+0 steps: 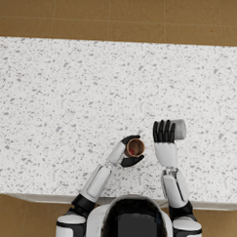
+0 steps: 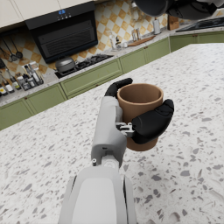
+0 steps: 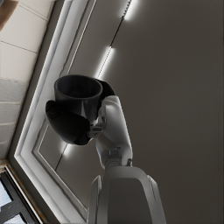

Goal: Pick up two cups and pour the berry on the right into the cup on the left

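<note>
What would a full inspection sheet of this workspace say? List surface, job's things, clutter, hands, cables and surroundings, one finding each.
Surface: white speckled counter, bare apart from the robot's arms.
Job's things: brown cup upright, something red inside; grey cup tipped on its side, pointing toward the brown cup.
Clutter: nothing seen.
Hands: left hand grips the brown cup; right hand grips the grey cup.
Cables: nothing seen.
Surroundings: green cabinets, stove, tiled wall.

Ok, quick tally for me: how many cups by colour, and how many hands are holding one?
Brown cup: 1, held by the left hand
Grey cup: 1, held by the right hand
Hands holding a cup: 2
Total cups: 2
</note>
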{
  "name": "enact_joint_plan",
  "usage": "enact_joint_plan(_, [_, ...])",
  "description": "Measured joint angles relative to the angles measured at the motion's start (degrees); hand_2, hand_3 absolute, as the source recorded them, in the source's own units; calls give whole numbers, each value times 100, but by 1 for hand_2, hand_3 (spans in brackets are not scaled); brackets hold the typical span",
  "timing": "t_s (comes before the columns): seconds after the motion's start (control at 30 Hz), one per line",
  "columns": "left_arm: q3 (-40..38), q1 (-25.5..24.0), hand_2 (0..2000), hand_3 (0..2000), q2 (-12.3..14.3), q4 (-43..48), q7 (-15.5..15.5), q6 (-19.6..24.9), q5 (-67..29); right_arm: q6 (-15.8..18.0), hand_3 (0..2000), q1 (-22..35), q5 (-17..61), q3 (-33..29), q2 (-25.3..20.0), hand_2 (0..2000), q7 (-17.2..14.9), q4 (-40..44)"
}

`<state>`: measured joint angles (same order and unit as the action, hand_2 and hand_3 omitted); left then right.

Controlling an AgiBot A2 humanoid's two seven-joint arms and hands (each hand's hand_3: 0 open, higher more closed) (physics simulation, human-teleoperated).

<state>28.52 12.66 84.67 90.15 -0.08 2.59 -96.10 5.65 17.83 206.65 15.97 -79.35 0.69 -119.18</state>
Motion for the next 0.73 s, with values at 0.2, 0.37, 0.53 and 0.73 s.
enact_joint_plan(0.2, [-66, -39, 2000, 1280, 23, 30, 4, 8, -5, -8, 1280, -2, 397, 0, 0, 2000, -2, 1])
enact_joint_plan(0.37, [-113, -50, 2000, 1280, 32, 40, 4, 3, -6, -15, 1280, -3, 446, 1, -2, 2000, -1, 0])
enact_joint_plan(0.53, [-122, -52, 2000, 1280, 34, 42, 5, 0, -6, -19, 1280, -3, 455, 1, -2, 2000, -1, 0])
enact_joint_plan(0.73, [-124, -53, 2000, 1280, 34, 43, 6, -4, -6, -20, 1280, -3, 457, 1, -3, 2000, 1, 0])
